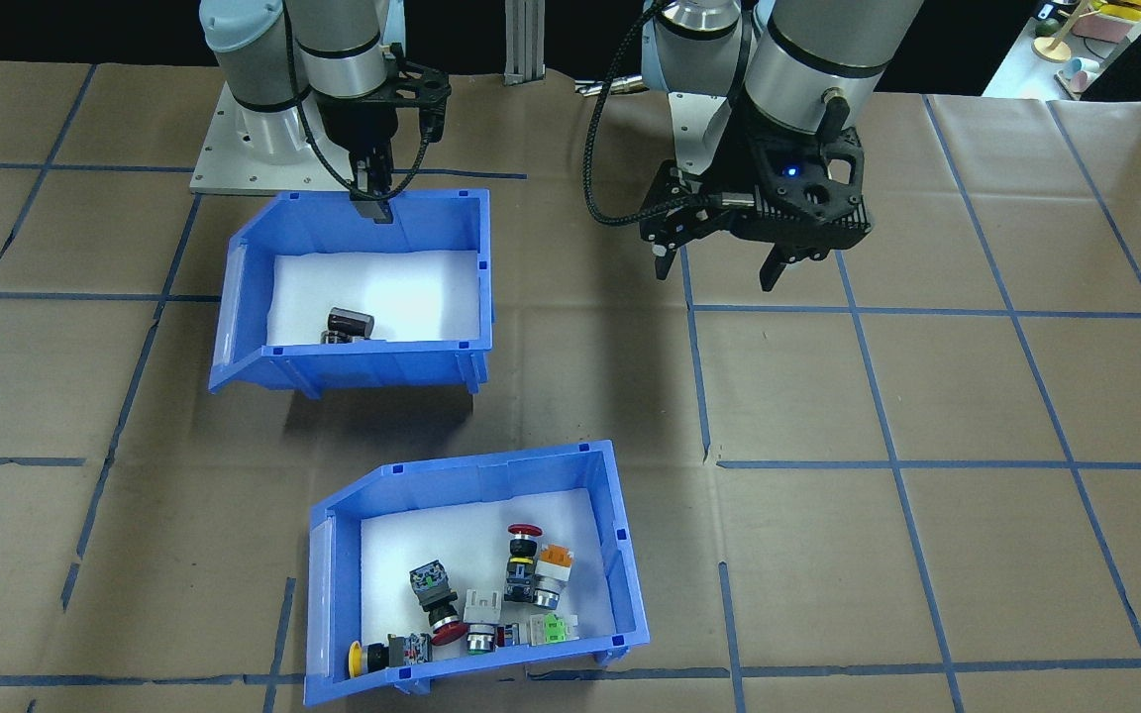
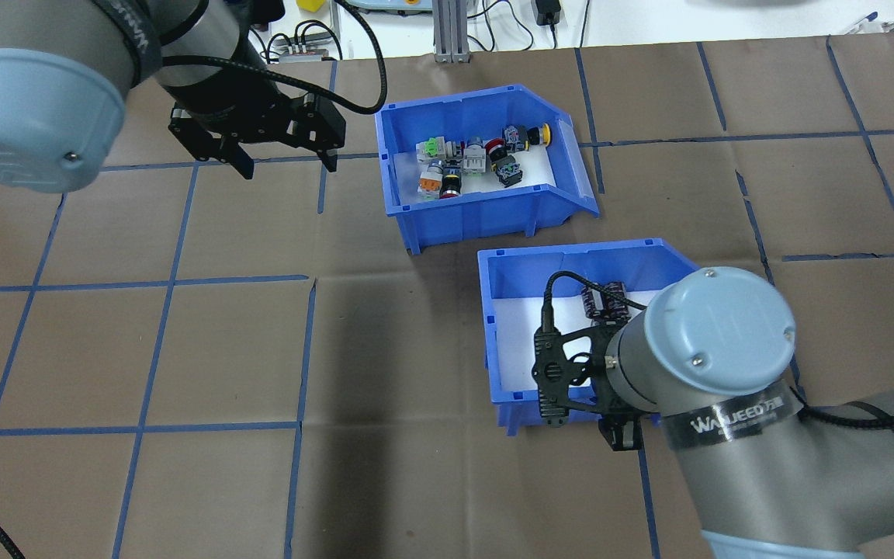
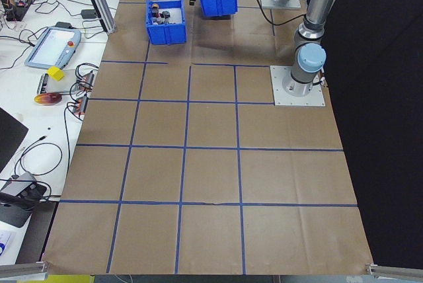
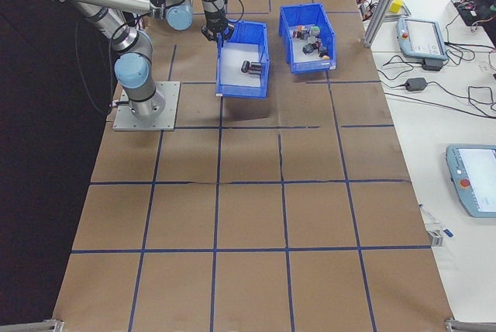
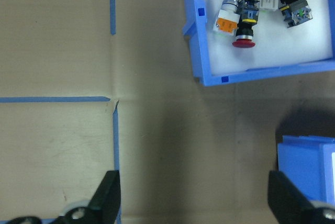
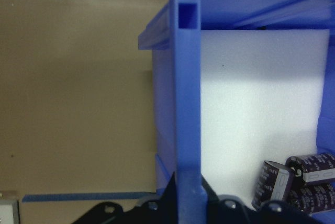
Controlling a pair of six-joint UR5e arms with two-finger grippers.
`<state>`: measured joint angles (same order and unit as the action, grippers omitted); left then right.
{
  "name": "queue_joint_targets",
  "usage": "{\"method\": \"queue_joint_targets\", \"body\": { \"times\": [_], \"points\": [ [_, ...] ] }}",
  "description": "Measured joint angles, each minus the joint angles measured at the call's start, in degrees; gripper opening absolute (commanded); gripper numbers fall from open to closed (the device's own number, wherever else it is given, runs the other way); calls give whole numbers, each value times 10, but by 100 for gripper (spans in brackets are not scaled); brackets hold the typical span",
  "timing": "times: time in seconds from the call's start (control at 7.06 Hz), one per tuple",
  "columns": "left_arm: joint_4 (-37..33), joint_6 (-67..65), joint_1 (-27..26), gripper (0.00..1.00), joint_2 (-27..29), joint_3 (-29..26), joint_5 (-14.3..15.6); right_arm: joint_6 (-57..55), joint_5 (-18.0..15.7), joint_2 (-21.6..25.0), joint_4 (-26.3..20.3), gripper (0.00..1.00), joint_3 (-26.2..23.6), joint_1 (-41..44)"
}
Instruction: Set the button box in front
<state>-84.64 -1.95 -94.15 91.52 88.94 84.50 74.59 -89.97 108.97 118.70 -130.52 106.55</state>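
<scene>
The button box [image 2: 486, 167] sits on the table well away from the open, empty left tool [image 2: 285, 159], while the right tool [image 1: 373, 203] pinches the other bin's [image 1: 358, 297] wall; dragging that bin forward could knock them together.

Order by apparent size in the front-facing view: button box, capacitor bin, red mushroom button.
1. button box and capacitor bin: look alike, and the button box is nearer the camera, so unranked.
2. red mushroom button: clearly smallest.
</scene>
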Motion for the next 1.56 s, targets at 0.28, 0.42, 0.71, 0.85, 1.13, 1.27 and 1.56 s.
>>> {"method": "queue_joint_targets", "body": {
  "times": [0.28, 0.42, 0.71, 0.85, 1.13, 1.27, 1.56],
  "points": [
    [-11, 26, 24, 99, -12, 19, 1, -66, -1, -24, 36, 10, 1, 71],
    [-14, 28, 28, 99, -18, 25, 2, -96, -4, -37, 50, 10, 1, 99],
    [-35, 26, 30, 99, -33, 38, 40, -141, -11, -57, 62, 11, 2, 135],
    [-40, 22, 29, 99, -41, 50, 49, -157, -13, -66, 70, 21, 2, 150],
    [-37, 18, 28, 99, -54, 78, 52, -180, -18, -84, 89, 100, 2, 165],
    [-35, 17, 28, 99, -56, 84, 51, -188, -19, -88, 95, 100, 2, 167],
    [-36, 17, 28, 99, -59, 80, 38, -188, -27, -83, 82, 100, 18, 161]
  ]
}}
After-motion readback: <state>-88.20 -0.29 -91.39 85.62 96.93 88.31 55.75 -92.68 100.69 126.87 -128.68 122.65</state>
